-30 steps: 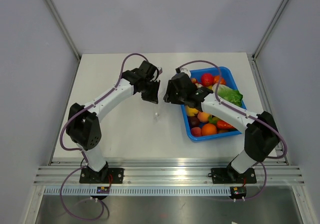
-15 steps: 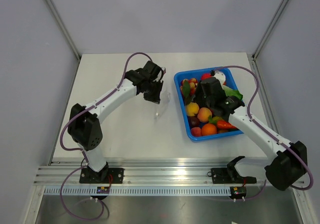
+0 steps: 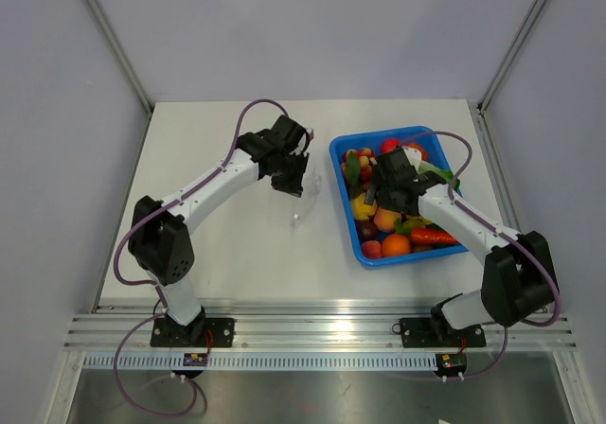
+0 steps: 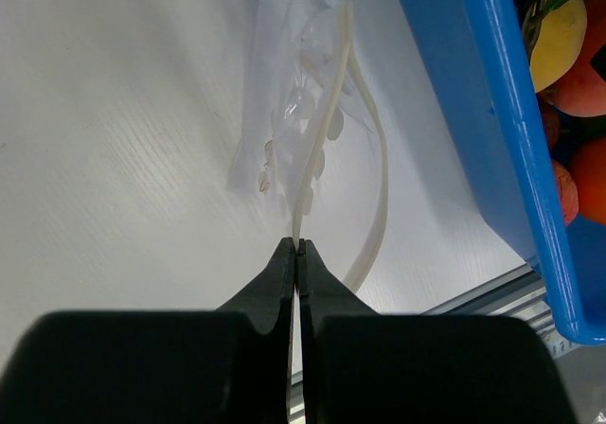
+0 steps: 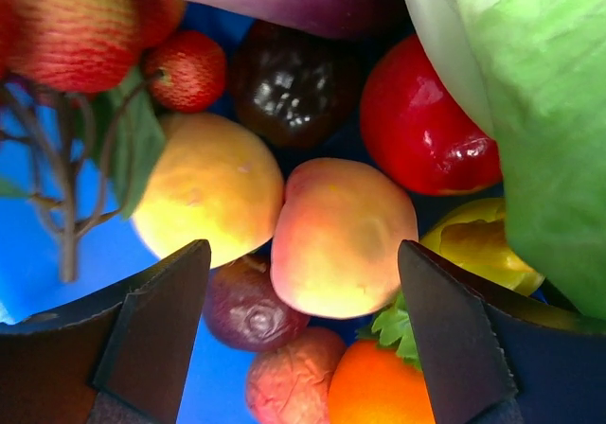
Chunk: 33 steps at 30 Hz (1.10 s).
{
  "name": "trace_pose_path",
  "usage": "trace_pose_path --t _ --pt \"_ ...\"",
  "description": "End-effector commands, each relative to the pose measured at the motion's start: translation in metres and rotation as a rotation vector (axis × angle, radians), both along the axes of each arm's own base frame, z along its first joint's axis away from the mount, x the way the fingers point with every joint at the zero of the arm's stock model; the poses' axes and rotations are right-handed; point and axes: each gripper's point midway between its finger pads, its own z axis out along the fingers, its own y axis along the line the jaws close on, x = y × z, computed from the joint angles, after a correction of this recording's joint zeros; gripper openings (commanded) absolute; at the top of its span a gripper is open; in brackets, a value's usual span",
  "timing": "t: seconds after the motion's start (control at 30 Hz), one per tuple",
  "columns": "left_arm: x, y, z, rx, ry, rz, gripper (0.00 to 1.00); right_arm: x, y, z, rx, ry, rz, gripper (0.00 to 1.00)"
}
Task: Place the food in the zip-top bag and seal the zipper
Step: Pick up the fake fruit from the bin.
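Note:
The zip-top bag point(image 4: 301, 126) point(image 3: 305, 200) is a clear pouch with pinkish specks, hanging over the table. My left gripper point(image 4: 296, 245) point(image 3: 294, 180) is shut on one cream strip of its zipper point(image 4: 322, 131). The other strip bows away, so the mouth gapes. My right gripper point(image 5: 303, 254) point(image 3: 386, 184) hangs open over the fruit in the blue tray point(image 3: 398, 260). The food point(image 5: 248, 306) point(image 3: 367, 229), a small dark purple round fruit, lies low between the open fingers, left of a peach-coloured fruit point(image 5: 343, 237). Neither finger touches anything.
The tray is packed: a yellow-orange fruit point(image 5: 208, 185), an orange one point(image 5: 374, 386), a wrinkled pink one point(image 5: 289, 381), a glossy blackish fruit point(image 5: 294, 83), a red one point(image 5: 426, 126) and the green cabbage point(image 5: 530, 93). The tray's left wall point(image 4: 473, 112) stands close beside the bag.
My right arm swung from beside the bag to over the tray, dropped toward the fruit and opened its jaws wider. The left arm kept still, holding the bag.

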Motion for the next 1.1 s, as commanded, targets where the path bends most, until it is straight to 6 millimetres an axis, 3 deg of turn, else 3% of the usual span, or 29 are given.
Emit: trace_pose_path --t 0.0,0.3,0.47,0.57,0.77,0.83,0.97,1.07 --pt "0.009 -0.006 0.013 -0.010 -0.048 -0.014 0.00 0.004 -0.004 -0.012 -0.029 0.027 0.002 0.88" --pt "0.007 -0.015 0.017 -0.025 -0.051 -0.020 0.00 -0.005 -0.008 -0.029 -0.032 0.068 -0.005 0.89" --pt "0.005 -0.019 0.017 -0.026 -0.052 -0.026 0.00 -0.011 -0.009 -0.042 -0.028 0.098 -0.009 0.81" --pt "0.005 -0.019 0.017 -0.025 -0.052 -0.027 0.00 -0.020 -0.012 -0.046 -0.027 0.117 -0.021 0.86" --pt "0.004 -0.020 0.018 -0.028 -0.054 -0.029 0.00 -0.030 -0.025 -0.034 -0.047 0.079 -0.051 0.87" --pt "0.004 -0.020 0.017 -0.027 -0.054 -0.027 0.00 -0.030 -0.025 -0.033 -0.045 0.075 -0.051 0.82" --pt "0.004 -0.020 0.016 -0.025 -0.053 -0.028 0.00 -0.033 -0.023 -0.035 -0.024 0.078 -0.053 0.53" --pt "0.003 -0.020 0.015 -0.022 -0.051 -0.030 0.00 -0.032 -0.023 -0.014 0.002 0.024 -0.065 0.35"
